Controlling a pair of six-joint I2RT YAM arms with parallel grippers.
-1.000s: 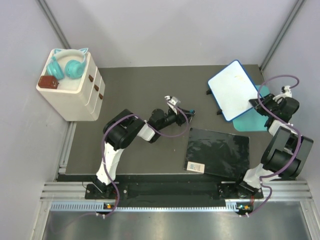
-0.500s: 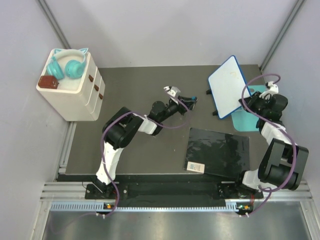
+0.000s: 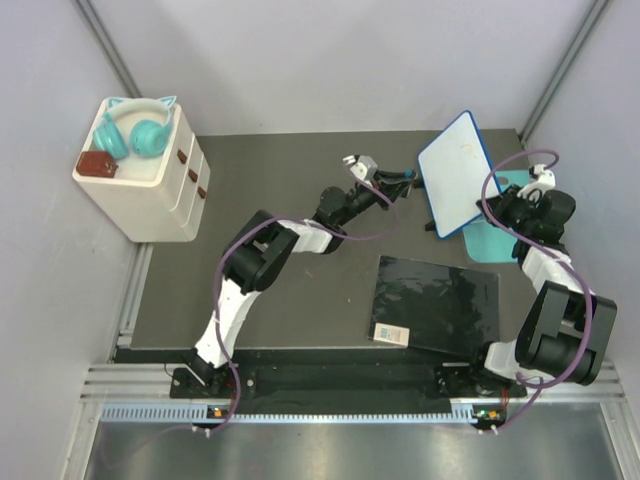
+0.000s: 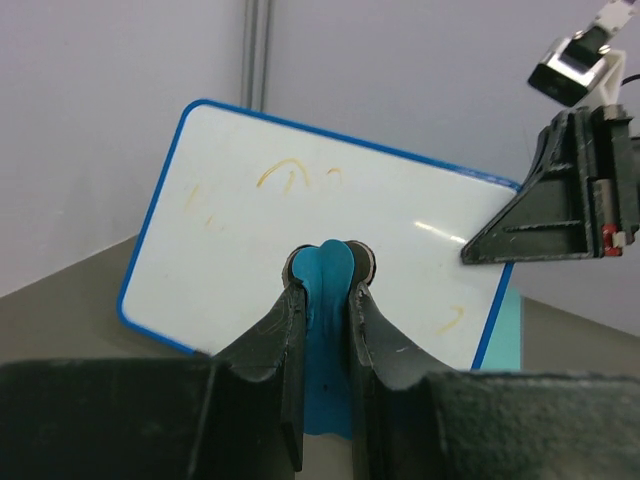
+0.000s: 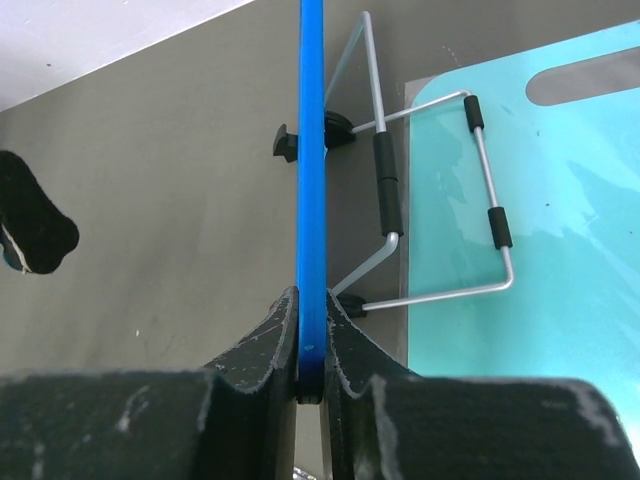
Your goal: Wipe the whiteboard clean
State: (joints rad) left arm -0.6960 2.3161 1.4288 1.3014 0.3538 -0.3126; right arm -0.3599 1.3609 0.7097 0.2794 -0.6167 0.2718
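Observation:
The whiteboard [image 3: 455,170], white with a blue rim, stands tilted up on its edge at the back right. In the left wrist view the whiteboard [image 4: 250,230] shows faint yellow scribbles. My right gripper [image 3: 502,203] is shut on its right rim; in the right wrist view the gripper [image 5: 312,305] pinches the blue rim [image 5: 312,150] seen edge-on. My left gripper [image 3: 403,179] is shut on a blue eraser piece [image 4: 328,330], its tips [image 4: 328,275] close in front of the board's face; there is still a gap.
A teal mat [image 3: 490,242] lies under the board's wire stand [image 5: 440,200]. A glossy black sheet [image 3: 437,303] with a small card [image 3: 392,333] lies in front. A white drawer box [image 3: 140,185] with teal headphones [image 3: 135,130] stands at the back left.
My left gripper has reached right and back, toward the board's face. The right gripper tipped the board from lying flatter to standing steeply, then held it still.

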